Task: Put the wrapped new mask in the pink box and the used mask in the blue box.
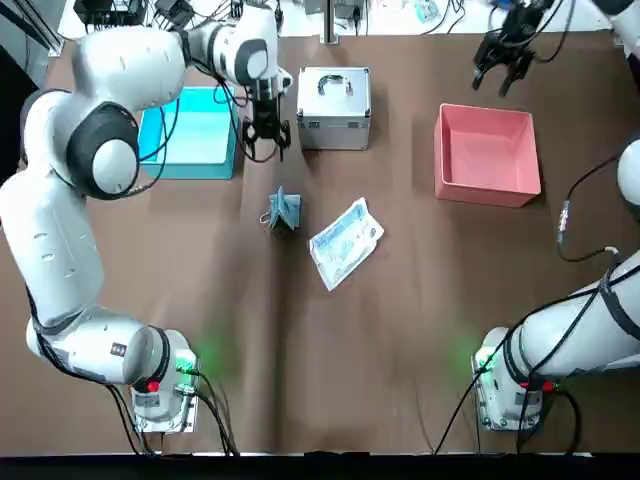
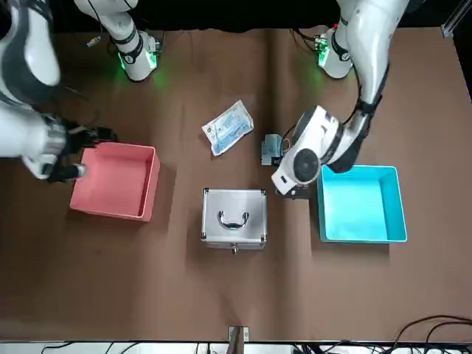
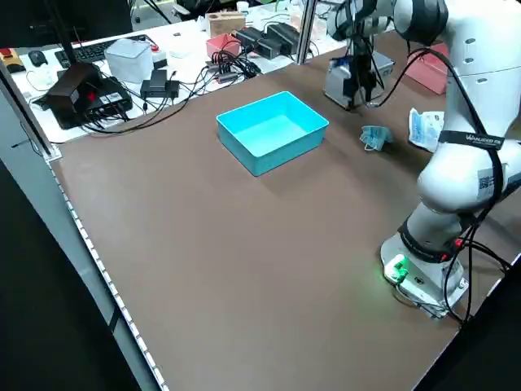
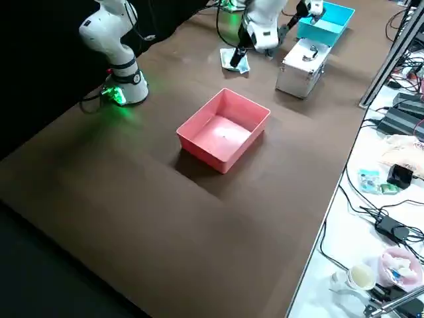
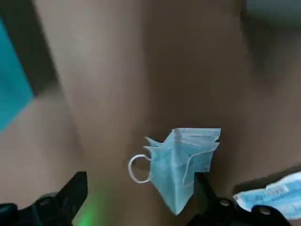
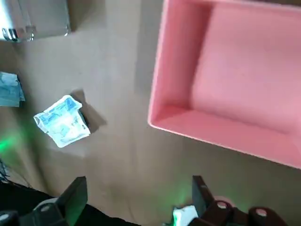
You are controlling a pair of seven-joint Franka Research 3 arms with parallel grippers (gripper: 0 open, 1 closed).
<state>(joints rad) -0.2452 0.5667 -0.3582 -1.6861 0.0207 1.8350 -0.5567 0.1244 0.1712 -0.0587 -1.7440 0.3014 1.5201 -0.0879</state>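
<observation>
Both claws released, empty. Left claw (image 1: pixel 268 133) hovering between blue box (image 1: pixel 190 133) and silver case (image 1: pixel 334 108); used mask (image 1: pixel 284 210) on worktop (image 1: pixel 400 330) just short of it, toward bases. Wrapped new mask (image 1: pixel 346 242) beside used mask, farther from claw. Right claw (image 1: pixel 503 66) off far edge of pink box (image 1: pixel 487 155).

table (image 1: pixel 400 340): brown, your work surface
on it: blue box (image 1: pixel 190 133), pink box (image 1: pixel 487 153), silver case (image 1: pixel 334 108), used mask (image 1: pixel 283 210), wrapped new mask (image 1: pixel 346 242)
</observation>
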